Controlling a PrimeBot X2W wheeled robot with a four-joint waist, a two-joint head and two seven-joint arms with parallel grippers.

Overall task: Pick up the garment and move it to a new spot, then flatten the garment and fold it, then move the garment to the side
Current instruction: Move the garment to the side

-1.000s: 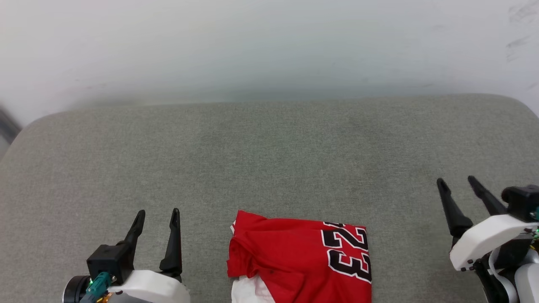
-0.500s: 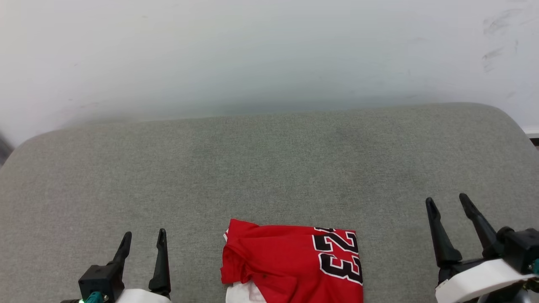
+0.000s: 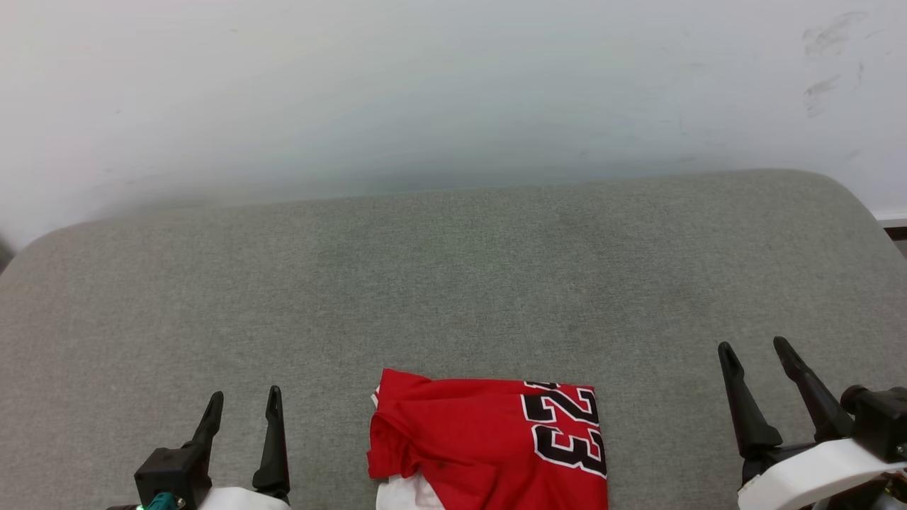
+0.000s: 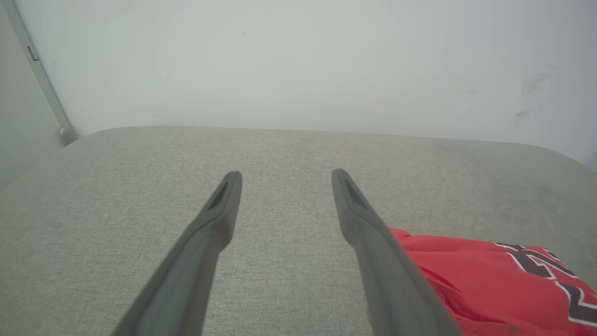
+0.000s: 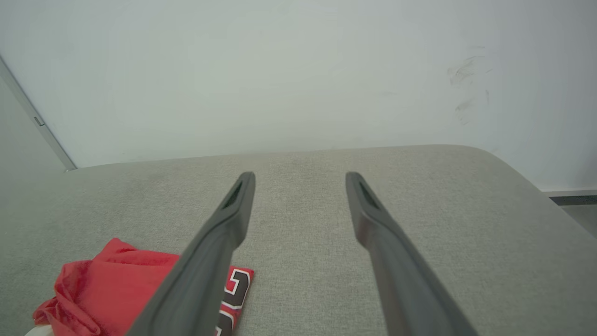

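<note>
The garment (image 3: 489, 443) is a red shirt with a black "23", folded into a compact rectangle at the near middle of the grey cushion (image 3: 453, 283); a bit of white fabric peeks out at its near left corner. My left gripper (image 3: 243, 399) stands open to its left, apart from it. Over on the other side, my right gripper (image 3: 755, 350) is open too, well clear of the cloth. The garment (image 4: 489, 280) lies at the lower right in the left wrist view beside the open left gripper (image 4: 284, 175). In the right wrist view the garment (image 5: 116, 280) lies lower left of the open right gripper (image 5: 301, 176).
A pale wall (image 3: 453, 92) rises right behind the cushion's far edge. The cushion's corners round off at far left and far right. Wide bare grey fabric stretches beyond the garment and to both sides.
The head camera tilted, shifting the whole picture. Both grippers have drawn back toward the near edge and sit lower in view, still open. The garment lies as before.
</note>
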